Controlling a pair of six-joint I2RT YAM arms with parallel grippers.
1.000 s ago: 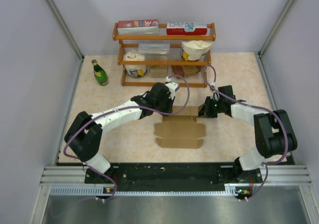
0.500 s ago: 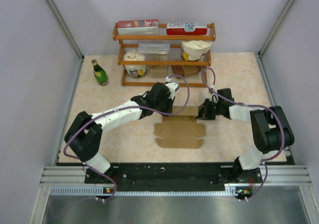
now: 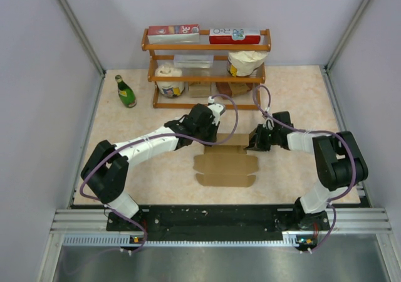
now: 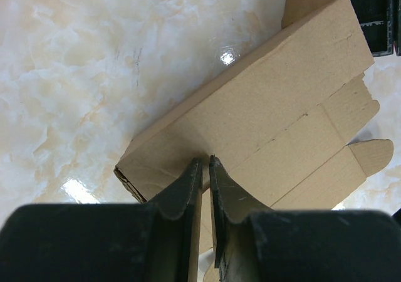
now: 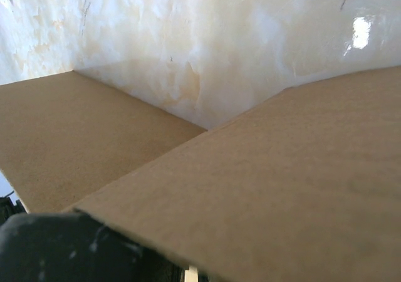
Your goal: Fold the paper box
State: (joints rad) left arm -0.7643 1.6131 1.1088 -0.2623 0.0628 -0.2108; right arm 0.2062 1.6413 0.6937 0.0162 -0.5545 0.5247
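the paper box [image 3: 227, 168] lay on the marbled table [image 3: 150, 175], roughly central between the two arms and nearer than the wooden rack [image 3: 207, 46]. most of it was a flat die-cut sheet, with rounded tabs at its left and right ends. its far strip was lifted off the surface, and both grippers met the sheet along that far edge.

the left gripper [image 3: 210, 139] reached in from the left onto the far left part of the sheet. in the left wrist view its fingers [image 4: 188, 188] stood very narrow, almost parallel, with a sliver of brown cardboard in the slit between them – pinched on a raised panel of the paper box [image 4: 276, 119]. the panel's folded corner sat just to the left of the tips. creased flaps and one rounded tab spread away to the right.

the right gripper [image 3: 255, 141] sat at the far right end of the sheet, beside a small upright flap. its fingers were fully closed. the right wrist view was filled by two tilted cardboard panels [image 5: 263, 194] close to the lens, with a dark finger [image 5: 44, 247] partly under them – whether that gripper actually clamped the card could not be told.

a green bottle [image 3: 125, 91] stood left of the rack, well apart from the sheet.
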